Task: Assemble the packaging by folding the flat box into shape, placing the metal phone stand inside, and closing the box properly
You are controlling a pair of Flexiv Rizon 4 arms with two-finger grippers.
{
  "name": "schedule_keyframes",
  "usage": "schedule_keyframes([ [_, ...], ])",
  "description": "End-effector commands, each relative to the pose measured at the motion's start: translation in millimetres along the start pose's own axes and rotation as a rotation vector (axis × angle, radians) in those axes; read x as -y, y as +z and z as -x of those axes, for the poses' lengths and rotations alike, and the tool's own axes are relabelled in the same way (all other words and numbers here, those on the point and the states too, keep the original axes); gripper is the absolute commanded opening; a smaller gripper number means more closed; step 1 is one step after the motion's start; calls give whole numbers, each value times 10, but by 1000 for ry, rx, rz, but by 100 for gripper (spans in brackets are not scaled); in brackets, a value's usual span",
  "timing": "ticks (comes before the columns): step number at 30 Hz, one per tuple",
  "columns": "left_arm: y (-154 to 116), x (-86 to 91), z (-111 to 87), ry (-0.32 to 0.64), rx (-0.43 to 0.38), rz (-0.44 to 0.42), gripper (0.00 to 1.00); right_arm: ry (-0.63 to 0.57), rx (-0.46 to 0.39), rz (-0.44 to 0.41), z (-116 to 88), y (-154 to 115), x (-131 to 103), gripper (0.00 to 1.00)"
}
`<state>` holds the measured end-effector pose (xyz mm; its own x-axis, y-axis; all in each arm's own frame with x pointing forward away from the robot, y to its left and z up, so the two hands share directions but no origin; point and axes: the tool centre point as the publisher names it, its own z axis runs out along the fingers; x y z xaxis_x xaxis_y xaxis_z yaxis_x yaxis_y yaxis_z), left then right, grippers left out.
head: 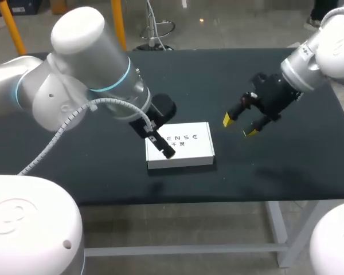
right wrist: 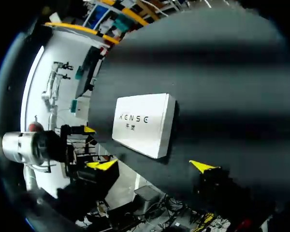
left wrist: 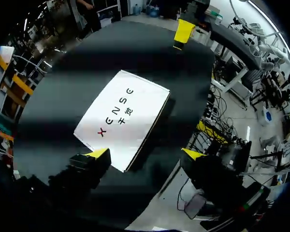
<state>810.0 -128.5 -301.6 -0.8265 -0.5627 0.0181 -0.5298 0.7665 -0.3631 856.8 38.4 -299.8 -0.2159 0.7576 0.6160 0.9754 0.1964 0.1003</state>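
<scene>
The bench (head: 275, 166) has a matte black top filling the middle of the head view. Its pale grey legs (head: 277, 226) and a crossbar (head: 178, 250) show in the lower right, below the front edge.

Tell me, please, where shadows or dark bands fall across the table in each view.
Head view: no bands, only soft shadows along the near edge of the white box and on the table near its front edge. Left wrist view: broad dark bands cross the table and box. Right wrist view: table banded too.
</scene>
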Motion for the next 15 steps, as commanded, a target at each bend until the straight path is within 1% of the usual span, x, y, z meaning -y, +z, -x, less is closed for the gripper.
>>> schedule_keyframes([
  [1, -48, 25, -207, -319, 158, 44, 100, -99, 13, 216, 50, -188, 100, 100],
  [2, -63, 19, -256, -350, 150, 51, 100, -112, 24, 241, 60, -228, 91, 100],
  [3, -78, 17, -289, -393, 165, 53, 100, -139, 20, 262, 78, -268, 81, 100],
  [4, -84, 16, -331, -414, 178, 68, 100, -166, 25, 285, 99, -302, 78, 100],
  [5, -91, 11, -372, -438, 173, 69, 100, -180, 37, 308, 114, -335, 66, 100],
  [6, -103, 7, -415, -462, 178, 74, 100, -210, 32, 323, 123, -367, 66, 100],
  [9, -111, -9, -537, -508, 186, 100, 100, -264, 41, 371, 158, -438, 47, 100],
  [12, -103, -27, -647, -560, 189, 122, 100, -312, 26, 410, 218, -502, 26, 100],
  [14, -79, -41, -710, -601, 175, 149, 100, -365, 32, 430, 262, -534, 21, 100],
  [15, -53, -52, -743, -611, 200, 190, 100, -417, 62, 432, 284, -544, 23, 100],
])
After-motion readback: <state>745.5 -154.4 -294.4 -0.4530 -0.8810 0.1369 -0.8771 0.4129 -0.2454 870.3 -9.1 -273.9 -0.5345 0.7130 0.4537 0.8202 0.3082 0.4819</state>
